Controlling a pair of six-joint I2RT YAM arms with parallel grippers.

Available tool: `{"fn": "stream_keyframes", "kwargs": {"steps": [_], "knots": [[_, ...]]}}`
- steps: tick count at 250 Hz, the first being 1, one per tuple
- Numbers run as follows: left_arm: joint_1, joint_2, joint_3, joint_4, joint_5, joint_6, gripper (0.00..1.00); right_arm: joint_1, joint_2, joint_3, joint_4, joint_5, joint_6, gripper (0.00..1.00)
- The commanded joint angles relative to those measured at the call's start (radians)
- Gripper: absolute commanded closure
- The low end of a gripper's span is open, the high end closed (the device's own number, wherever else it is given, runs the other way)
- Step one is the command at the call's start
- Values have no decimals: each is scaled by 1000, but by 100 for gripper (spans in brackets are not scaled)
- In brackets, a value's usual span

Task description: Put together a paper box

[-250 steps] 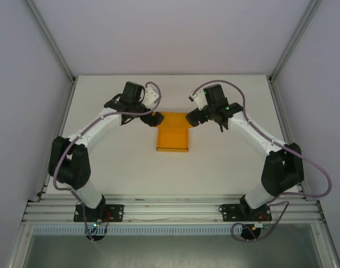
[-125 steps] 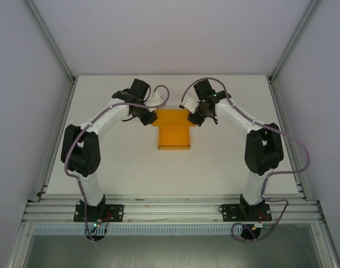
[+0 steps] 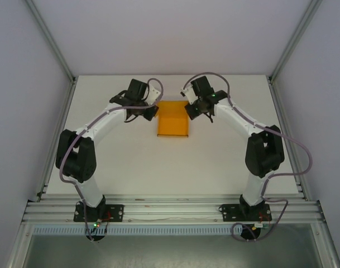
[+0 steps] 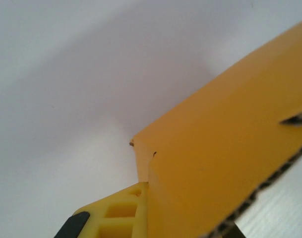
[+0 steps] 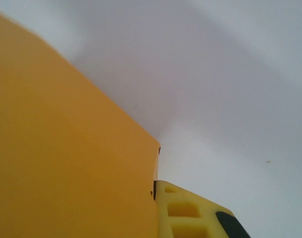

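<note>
The paper box (image 3: 173,119) is an orange-yellow card piece lying at the back middle of the white table. Seen from above it is a plain rectangle, and both arms meet at its far corners. My left gripper (image 3: 151,113) is shut on its left side flap, my right gripper (image 3: 192,111) on its right side flap. In the left wrist view the card (image 4: 225,158) stands against one yellow finger (image 4: 116,215) and hides the other. The right wrist view mirrors this, with the card (image 5: 66,158) pressed against a yellow finger (image 5: 190,215).
The white table (image 3: 225,156) is bounded by grey walls and aluminium posts (image 3: 53,53) at the sides. A ribbed rail (image 3: 170,209) carrying both arm bases runs along the near edge.
Both grippers went from open to shut on the box's side flaps. The wrists swung inward and toward the back, the side flaps no longer lie spread, and the box sits farther back.
</note>
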Motion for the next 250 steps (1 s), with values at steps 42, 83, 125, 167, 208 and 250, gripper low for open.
{"fn": "stream_keyframes", "kwargs": {"steps": [42, 83, 125, 167, 208, 250], "knots": [[-138, 42, -5, 159, -252, -349, 100, 79, -35, -98, 273, 158, 476, 100], [-174, 106, 20, 189, -315, -466, 100, 89, 5, -92, 303, 210, 608, 100], [-174, 118, 19, 246, -273, -582, 100, 110, 32, -95, 330, 237, 644, 100], [-174, 138, 37, 261, -234, -629, 100, 118, 43, -104, 328, 242, 649, 100], [-177, 158, 0, 287, -232, -646, 100, 120, 42, -136, 350, 272, 642, 100], [-190, 178, -84, 357, -254, -629, 100, 123, 30, -235, 463, 326, 627, 100]]}}
